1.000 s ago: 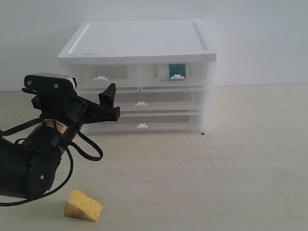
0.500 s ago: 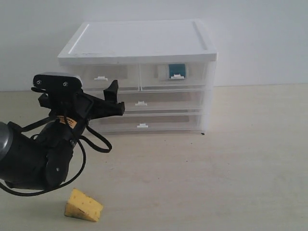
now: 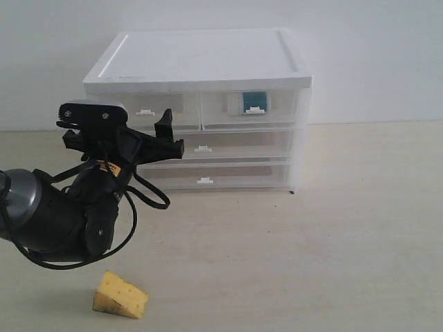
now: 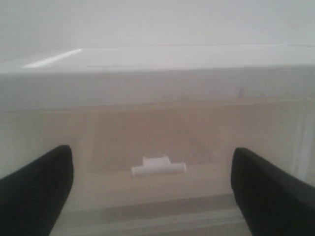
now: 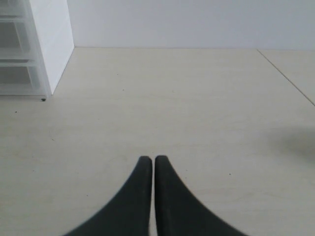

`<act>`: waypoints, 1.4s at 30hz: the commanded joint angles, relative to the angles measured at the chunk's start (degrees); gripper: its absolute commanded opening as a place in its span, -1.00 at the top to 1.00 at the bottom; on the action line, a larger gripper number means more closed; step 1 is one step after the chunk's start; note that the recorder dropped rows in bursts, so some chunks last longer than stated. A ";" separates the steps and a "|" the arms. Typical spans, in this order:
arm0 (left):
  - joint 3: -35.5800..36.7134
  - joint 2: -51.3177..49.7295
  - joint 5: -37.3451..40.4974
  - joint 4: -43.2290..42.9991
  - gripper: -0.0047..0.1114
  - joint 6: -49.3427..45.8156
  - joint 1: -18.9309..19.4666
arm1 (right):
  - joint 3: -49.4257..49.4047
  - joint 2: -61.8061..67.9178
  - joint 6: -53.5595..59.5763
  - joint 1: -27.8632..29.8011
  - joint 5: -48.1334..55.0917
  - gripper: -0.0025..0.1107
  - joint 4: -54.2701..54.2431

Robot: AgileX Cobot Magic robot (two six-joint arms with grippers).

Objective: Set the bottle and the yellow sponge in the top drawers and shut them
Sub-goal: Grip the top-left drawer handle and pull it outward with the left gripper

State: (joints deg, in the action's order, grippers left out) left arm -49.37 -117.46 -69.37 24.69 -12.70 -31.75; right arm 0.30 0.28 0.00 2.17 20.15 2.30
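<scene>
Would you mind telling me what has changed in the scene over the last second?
The left gripper, open and empty, advanced toward the translucent white plastic top left drawer, now facing its small tab handle. Nothing was grasped or released. The yellow wedge-shaped sponge stayed on the table, and the white bottle with the teal label stayed inside the closed top right drawer.

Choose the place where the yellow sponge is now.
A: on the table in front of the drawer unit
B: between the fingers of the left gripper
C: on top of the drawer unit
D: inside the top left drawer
A: the yellow sponge lies on the table, in front of the drawer unit, and the left gripper is open with nothing in it.
</scene>
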 commanded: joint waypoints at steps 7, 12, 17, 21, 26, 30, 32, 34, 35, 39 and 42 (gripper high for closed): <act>-1.85 -1.13 -0.59 1.72 -0.46 -0.50 0.91 | -0.30 -0.28 0.00 0.13 -0.67 0.96 -0.08; -2.73 -1.13 -0.59 1.47 -0.46 -0.85 1.46 | -0.30 -0.28 0.00 0.13 -0.67 0.96 -0.08; -4.10 -1.25 -0.59 1.38 -0.45 -0.85 1.46 | -0.30 -0.28 0.00 0.13 -0.67 0.96 -0.08; -4.78 -1.25 -0.59 1.49 -0.14 -0.85 1.46 | -0.30 -0.28 0.00 0.13 -0.67 0.96 -0.08; -4.81 -1.25 -0.59 1.60 0.66 -0.85 1.46 | -0.30 -0.28 0.00 0.13 -0.67 0.96 -0.08; -4.81 -1.25 -0.59 1.60 0.84 -1.05 1.46 | -0.30 -0.28 0.00 0.13 -0.67 0.96 -0.08; -4.81 -1.25 -0.59 1.73 0.84 -1.05 1.46 | -0.30 -0.28 0.00 0.13 -0.50 0.96 -0.08; -4.81 -1.25 -0.59 2.31 0.84 -1.05 1.24 | -0.30 -0.28 0.00 0.13 -0.50 0.96 -0.08; -4.81 -1.25 -0.59 2.91 0.84 -1.05 0.99 | -0.30 -0.28 0.00 0.13 -0.50 0.96 -0.08; -3.32 -1.15 -0.59 4.73 0.84 -1.05 -0.26 | -0.30 -0.28 0.00 0.13 -0.50 0.96 -0.08; -1.41 -0.53 -0.59 4.87 0.84 -1.05 -1.55 | -0.30 -0.28 0.00 0.13 -0.50 0.96 -0.08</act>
State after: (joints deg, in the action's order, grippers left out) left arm -52.04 -118.76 -69.23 27.57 -13.55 -32.34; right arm 0.30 0.28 0.00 2.17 20.15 2.30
